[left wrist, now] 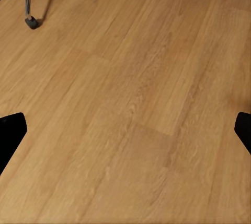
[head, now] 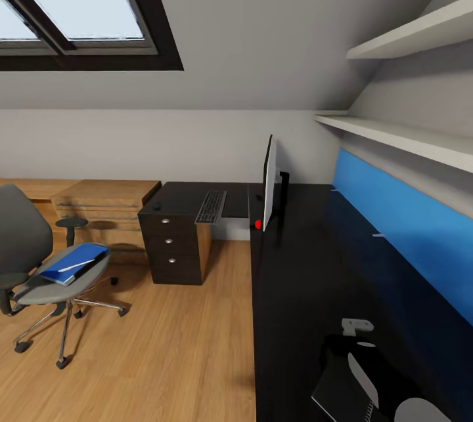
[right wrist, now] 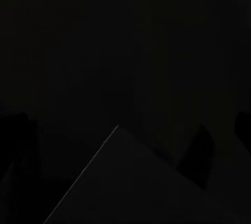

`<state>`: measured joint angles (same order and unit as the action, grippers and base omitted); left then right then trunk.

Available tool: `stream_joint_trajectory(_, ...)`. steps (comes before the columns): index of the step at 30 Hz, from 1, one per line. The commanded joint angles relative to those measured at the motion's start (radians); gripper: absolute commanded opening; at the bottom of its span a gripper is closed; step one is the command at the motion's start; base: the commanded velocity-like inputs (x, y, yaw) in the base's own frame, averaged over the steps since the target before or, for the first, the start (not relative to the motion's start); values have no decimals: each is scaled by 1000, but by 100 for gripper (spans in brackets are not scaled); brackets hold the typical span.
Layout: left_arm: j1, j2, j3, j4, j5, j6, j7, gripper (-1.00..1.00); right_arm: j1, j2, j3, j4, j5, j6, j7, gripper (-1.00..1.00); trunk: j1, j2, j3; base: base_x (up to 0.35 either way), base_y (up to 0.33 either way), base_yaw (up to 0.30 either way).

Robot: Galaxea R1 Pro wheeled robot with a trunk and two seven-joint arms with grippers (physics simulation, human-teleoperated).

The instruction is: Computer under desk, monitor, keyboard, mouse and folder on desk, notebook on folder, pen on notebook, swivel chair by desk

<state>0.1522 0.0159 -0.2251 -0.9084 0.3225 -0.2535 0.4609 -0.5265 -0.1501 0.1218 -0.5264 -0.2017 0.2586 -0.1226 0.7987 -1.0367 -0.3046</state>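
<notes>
Desk (head: pixel 309 291) runs black along the right half of the head view, its short wing reaching left to a three-drawer pedestal (head: pixel 172 248). Monitor (head: pixel 269 182) stands edge-on at centre; keyboard (head: pixel 211 206) lies just left of it on the wing. Swivel chair (head: pixel 39 264) sits at lower left on the wood floor (left wrist: pixel 130 104), carrying the blue folder (head: pixel 73 263) with a pen (head: pixel 75 266) on top. Left gripper (left wrist: pixel 125 130) hangs released over bare floor, fingertips wide apart, chair casters at the frame's upper left, folder well apart. Right gripper state: cannot tell; its view is dark.
</notes>
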Motion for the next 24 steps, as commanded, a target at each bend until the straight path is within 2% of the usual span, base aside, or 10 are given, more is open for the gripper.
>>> stream_joint_trajectory(1,0,2,-6,-1,10,-5,5,100,0,-2,9,2,-5,9,-10,100,0,-1,-1,0,0,0)
stream_joint_trajectory(7,0,2,-7,-1,9,-9,4,100,0,-2,10,2,-5,8,-10,100,0,-1,-1,-1,0,0)
stream_joint_trajectory(14,0,2,-8,-1,9,-10,4,100,0,-2,10,2,-5,8,-10,100,0,-1,-1,-158,0,0)
stream_joint_trajectory(24,0,2,-8,-1,9,-10,5,100,0,-1,12,2,-5,8,-10,100,0,-1,-1,-19,0,0)
